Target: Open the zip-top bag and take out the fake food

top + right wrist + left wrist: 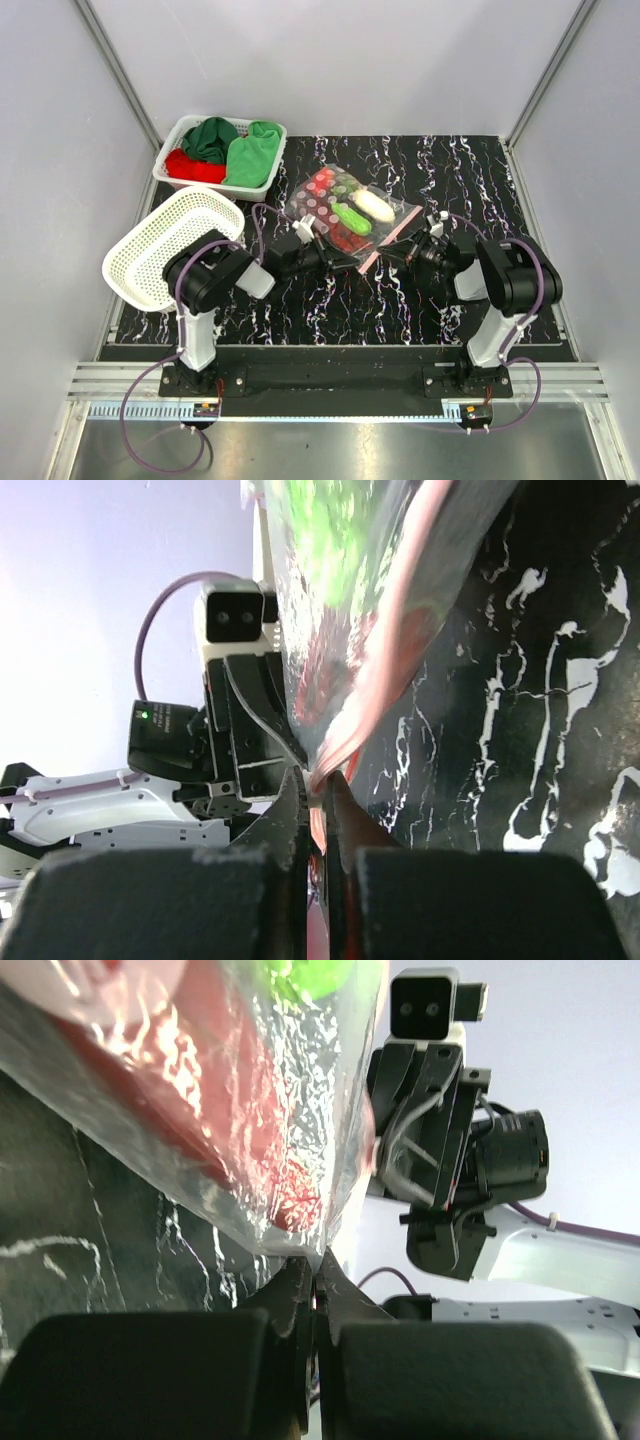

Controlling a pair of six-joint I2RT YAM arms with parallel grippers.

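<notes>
The left gripper [313, 1278] has its fingers pressed together on a thin fold of clear plastic at the edge of the zip-top bag [350, 208]. The right gripper [315, 785] faces it tip to tip, its fingers likewise clamped, on the pink zip strip [400, 670]. In the overhead view the bag's body lies on the table [480, 180] toward 12 o'clock from the pinch. The strip's long axis runs from about 7 o'clock to 1 o'clock, and both arms hold it at its near end, neither one nearer. Opening the mouth looks to depend on the left pulling toward 9 o'clock and the right toward 3 o'clock, across that strip. The fake food [350, 215] sits packed inside, seen up close only as red and green blur through crinkled film. Whether each gripper holds a separate lip or both layers together cannot be made out, nor whether the zip is parted anywhere. A basket of cloths [172, 172] and an empty basket [130, 270] stand at 10 o'clock.
</notes>
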